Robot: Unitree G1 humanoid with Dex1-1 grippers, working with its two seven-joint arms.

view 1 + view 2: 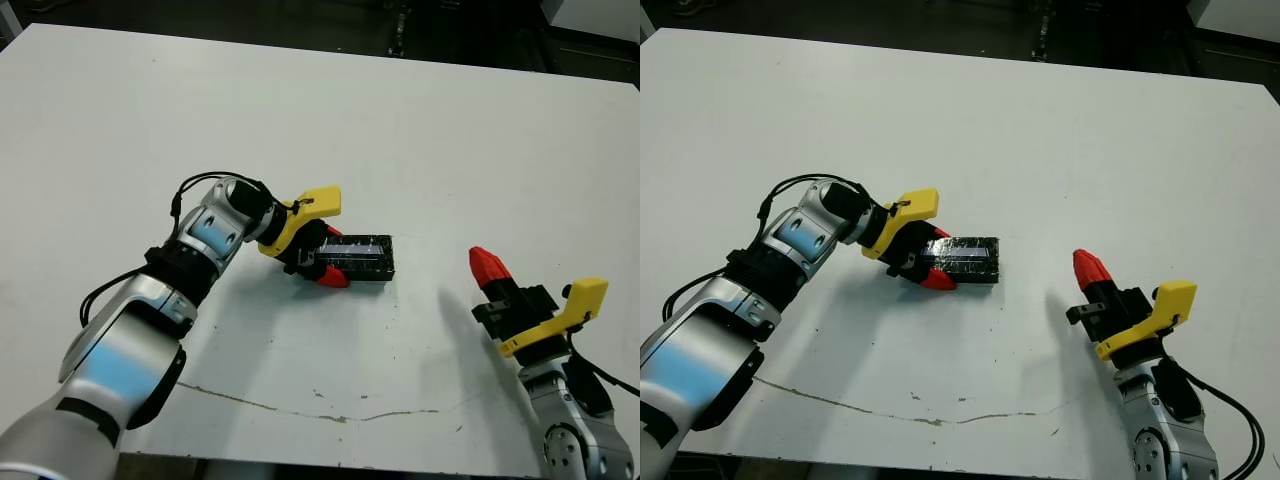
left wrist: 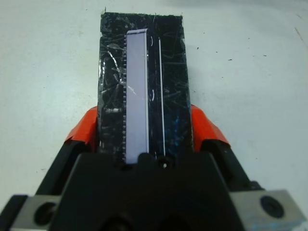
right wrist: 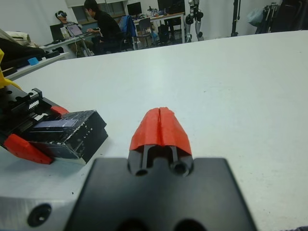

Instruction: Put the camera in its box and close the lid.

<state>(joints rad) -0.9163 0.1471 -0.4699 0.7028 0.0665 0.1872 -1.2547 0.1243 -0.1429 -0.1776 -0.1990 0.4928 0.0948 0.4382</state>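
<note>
Near right, the right gripper [image 1: 484,262] hovers with its red fingers pressed together, holding nothing. Further in, at the table's [image 1: 420,130] centre, the left gripper [image 1: 322,262] clamps the speckled lid [image 1: 358,254] by its sides. The camera is hidden from sight.

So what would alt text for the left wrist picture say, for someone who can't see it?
A speckled black lid with a pale stripe, gripped on both long sides by the left gripper, whose red fingers press against it. The white table lies all around.
</note>
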